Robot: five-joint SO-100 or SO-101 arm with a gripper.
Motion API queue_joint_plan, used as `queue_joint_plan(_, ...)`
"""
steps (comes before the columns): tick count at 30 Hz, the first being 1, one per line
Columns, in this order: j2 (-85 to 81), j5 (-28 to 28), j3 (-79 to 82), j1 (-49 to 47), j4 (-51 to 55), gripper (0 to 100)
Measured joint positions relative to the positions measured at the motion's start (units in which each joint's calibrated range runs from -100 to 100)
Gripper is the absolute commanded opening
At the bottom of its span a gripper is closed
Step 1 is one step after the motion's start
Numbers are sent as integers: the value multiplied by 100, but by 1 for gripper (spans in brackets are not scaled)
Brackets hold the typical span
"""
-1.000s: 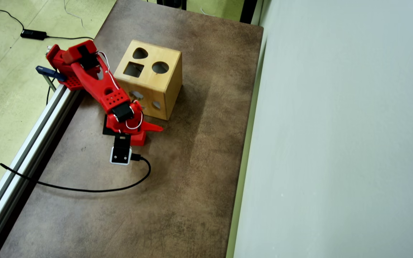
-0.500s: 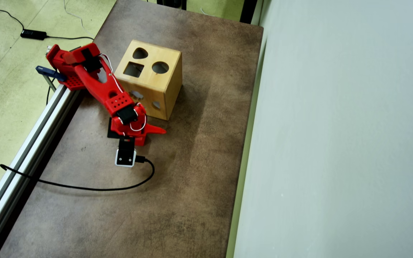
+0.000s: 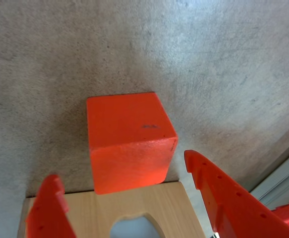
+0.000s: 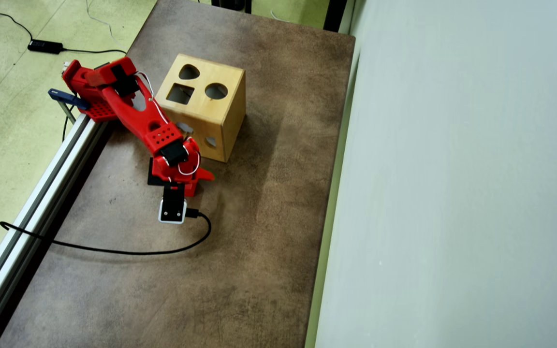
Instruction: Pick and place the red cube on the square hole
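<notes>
Surroundings: a light wooden box (image 4: 201, 108) stands on the brown counter (image 4: 240, 251) in the overhead view, with a heart-like cut-out (image 4: 189, 72) and a round cut-out (image 4: 216, 91) on its top face beside the square hole (image 4: 180, 94); more cut-outs show on its side face.
In the way: the red arm (image 4: 138, 113) lies along the box's left side in the overhead view and hides the cube there; a black cable (image 4: 114, 251) curves over the counter from the wrist camera (image 4: 172, 209) toward the metal rail (image 4: 32, 212) at the counter's left edge.
Red cube: in the wrist view the red cube (image 3: 129, 141) sits on the counter, a short gap away from the wooden box at the bottom of the picture.
Square hole: on top of the box, well above the cube's level, nothing in it.
End effector: the end effector (image 3: 124, 198) is spread wide in the wrist view, one finger at lower left (image 3: 47, 208) and the other at lower right (image 3: 223, 196); the cube lies between and just ahead of them, and neither finger visibly touches it. It grips nothing.
</notes>
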Motion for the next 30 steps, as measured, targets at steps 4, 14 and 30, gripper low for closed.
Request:
queue_joint_plan(4, 0, 0, 0, 0, 0, 33)
queue_joint_plan(14, 59, 0, 0, 0, 0, 29)
queue_joint_plan(30, 246, 0, 0, 0, -371, 29)
